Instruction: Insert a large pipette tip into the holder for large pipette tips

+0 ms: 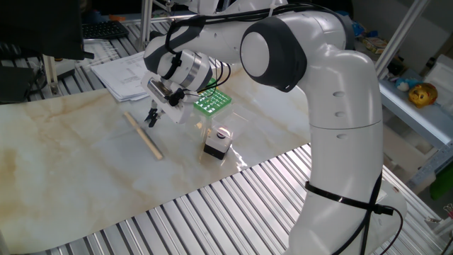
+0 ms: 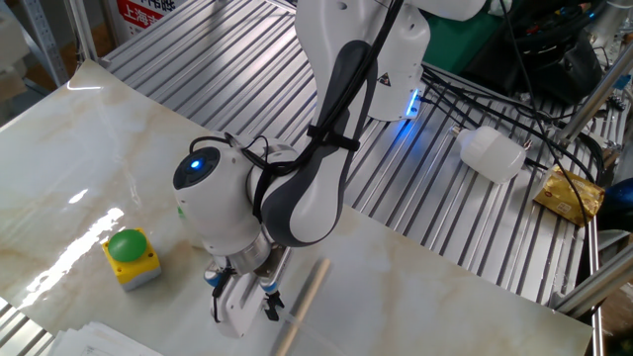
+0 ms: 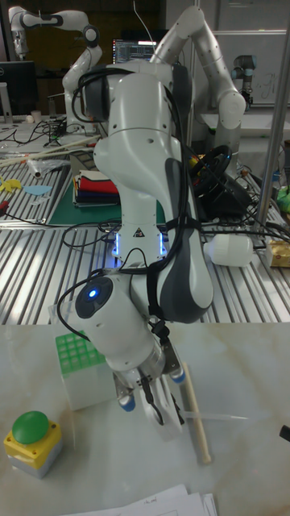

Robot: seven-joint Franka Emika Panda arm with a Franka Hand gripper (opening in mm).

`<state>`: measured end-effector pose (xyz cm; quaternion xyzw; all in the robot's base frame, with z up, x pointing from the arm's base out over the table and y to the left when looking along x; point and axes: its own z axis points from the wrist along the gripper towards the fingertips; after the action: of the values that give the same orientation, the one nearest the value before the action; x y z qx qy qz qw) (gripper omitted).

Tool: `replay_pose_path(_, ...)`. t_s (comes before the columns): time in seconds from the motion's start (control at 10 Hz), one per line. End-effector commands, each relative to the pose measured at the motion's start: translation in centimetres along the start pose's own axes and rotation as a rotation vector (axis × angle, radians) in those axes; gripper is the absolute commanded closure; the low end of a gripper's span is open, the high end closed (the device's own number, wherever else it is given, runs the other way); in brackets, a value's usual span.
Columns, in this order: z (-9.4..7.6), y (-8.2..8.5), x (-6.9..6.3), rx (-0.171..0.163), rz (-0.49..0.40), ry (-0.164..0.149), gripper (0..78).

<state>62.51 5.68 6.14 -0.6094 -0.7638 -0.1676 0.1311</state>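
On the worktop (image 1: 85, 177) a wooden stick (image 1: 144, 136) lies leftmost, the fingers (image 1: 151, 117) just right of it, closed together; whether they pinch a clear tip (image 3: 211, 417) I cannot tell. A thin, slippery tip could tilt and miss a hole. Further right, the green holder (image 1: 212, 101) looks empty.

On the marble-patterned tabletop (image 1: 85, 170), the green square rack of small holes (image 1: 212, 102) sits behind the gripper (image 1: 151, 118); a pale wooden stick (image 1: 144, 136) lies just beside the gripper, a yellow box with green button (image 2: 130, 257) stands apart.
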Motion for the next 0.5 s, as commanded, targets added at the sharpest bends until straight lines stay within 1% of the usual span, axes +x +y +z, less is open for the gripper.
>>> replay_pose_path(0.1, -4.55, 1.13, 3.27, -0.001, 0.033, -0.081, 76.4)
replay_pose_path(0.3, -4.76, 1.15, 3.37, -0.01, 0.036, -0.092, 76.4)
replay_pose_path(0.4, -4.97, 1.16, 3.48, -0.016, 0.036, -0.106, 76.4)
replay_pose_path(0.5, -5.41, 1.2, 3.69, -0.032, 0.035, -0.128, 76.4)
